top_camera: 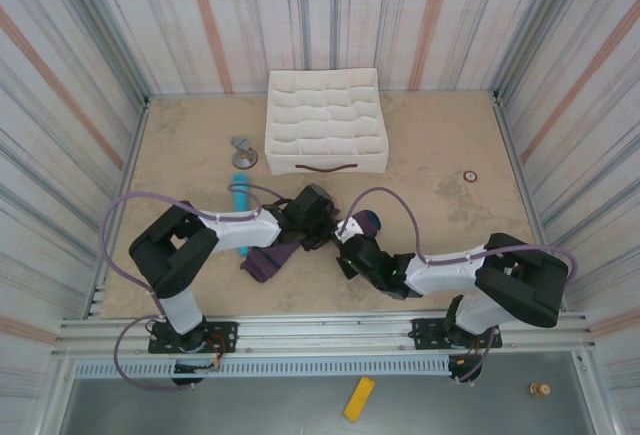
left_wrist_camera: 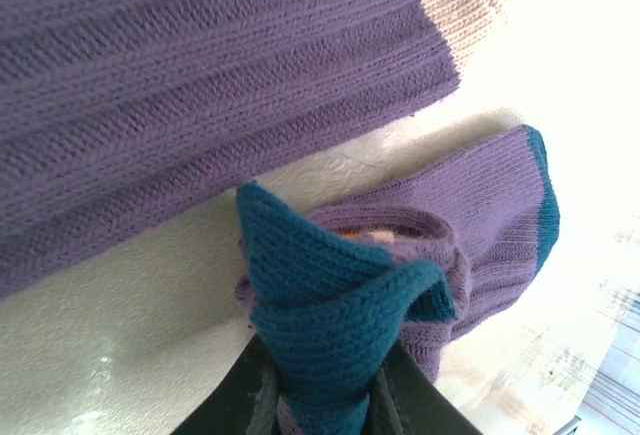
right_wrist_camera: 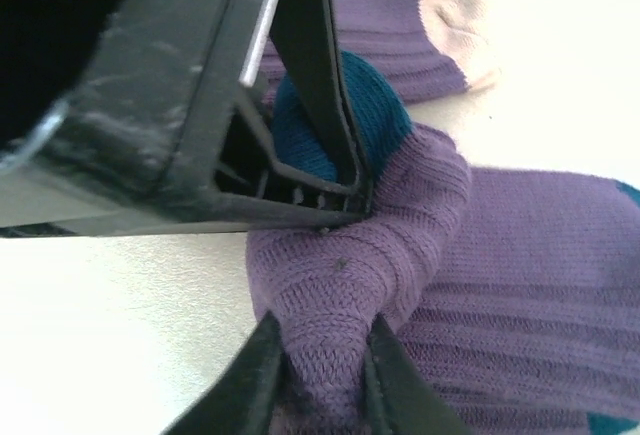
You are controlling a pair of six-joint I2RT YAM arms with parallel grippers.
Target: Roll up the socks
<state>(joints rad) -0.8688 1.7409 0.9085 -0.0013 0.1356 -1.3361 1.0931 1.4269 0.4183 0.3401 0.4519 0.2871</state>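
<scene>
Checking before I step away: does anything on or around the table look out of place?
A yellow block lies off the table, on the grey ledge along its near side, with a small brown piece farther right. On the table nothing looks spilled or damaged; the socks are simply bunched.

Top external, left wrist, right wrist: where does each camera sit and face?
Top external: above, behind the bases, looking down on the beige table; left arm and right arm show.
Left wrist: on that wrist, looks along the left claw, shut on the purple knit sock with dark teal toe.
Right wrist: on that wrist, looks along the right claw, pinching that sock's purple knit; left claw shows.
Shared by wrist views: that sock, the purple knit sock with tan toe.
</scene>
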